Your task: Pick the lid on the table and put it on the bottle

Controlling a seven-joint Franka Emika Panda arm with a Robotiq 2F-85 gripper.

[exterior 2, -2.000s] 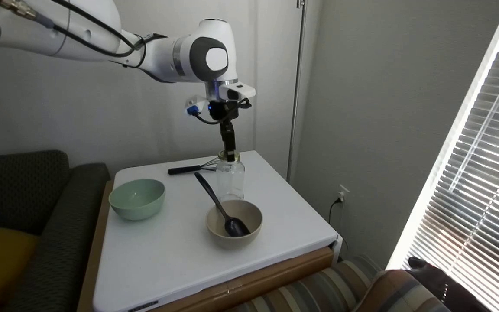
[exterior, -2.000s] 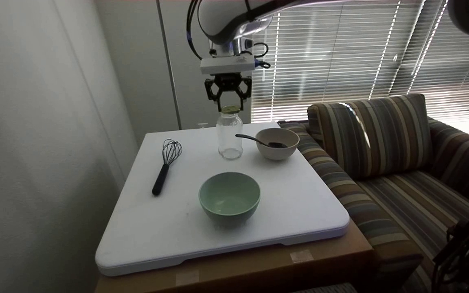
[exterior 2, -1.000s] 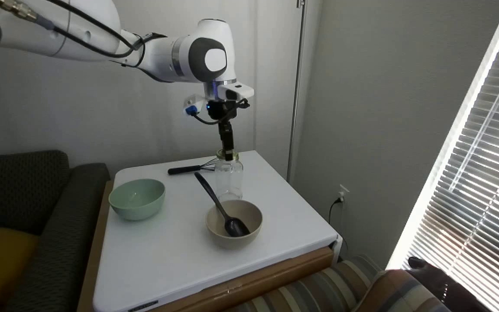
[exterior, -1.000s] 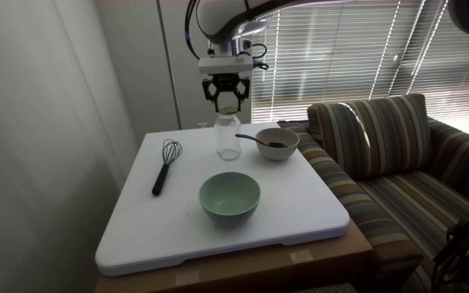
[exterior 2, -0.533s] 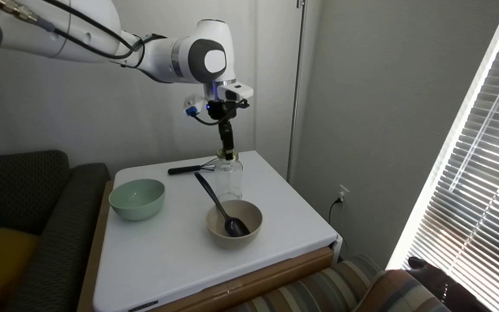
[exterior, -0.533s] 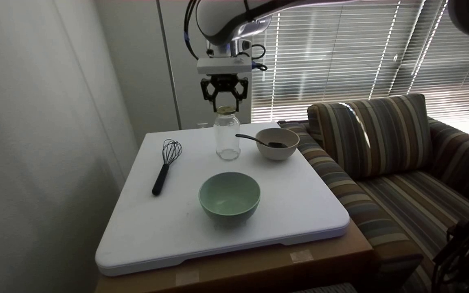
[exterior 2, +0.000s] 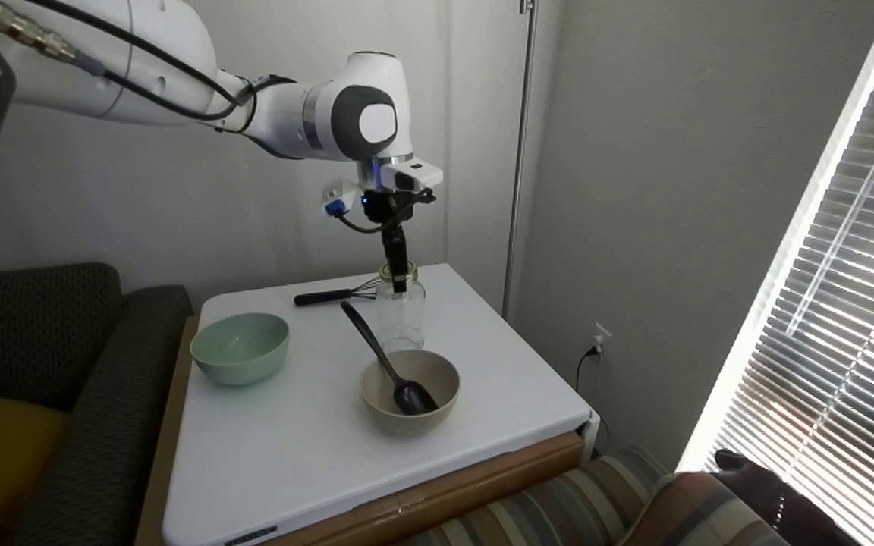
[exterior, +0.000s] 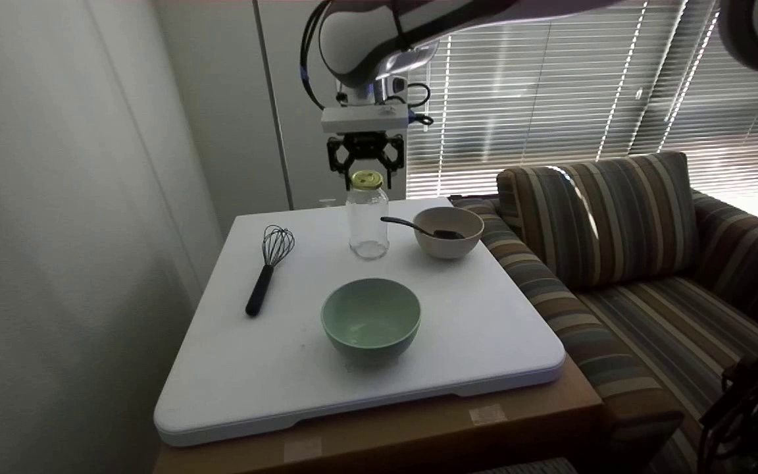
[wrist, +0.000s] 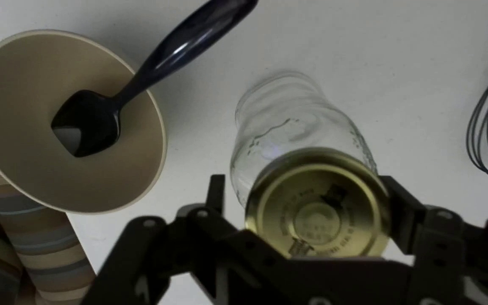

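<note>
Well, a round gold metal lid [wrist: 318,212] tops the clear cylindrical glass jar [exterior: 368,220] on the white surface [exterior: 260,375]. The black pincer [exterior: 368,185] straddles the lid — jaws apart.

The white, grey-trimmed arm [exterior 2: 281,117] has black cables [exterior: 304,58], a blue plug [exterior 2: 336,207] and a black, screw-studded hand [exterior: 368,185].

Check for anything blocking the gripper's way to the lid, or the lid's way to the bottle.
Nothing visible stands in the way. The open gripper straddles the lid, which already sits on top of the bottle. Whether it is tightened does not show.
</note>
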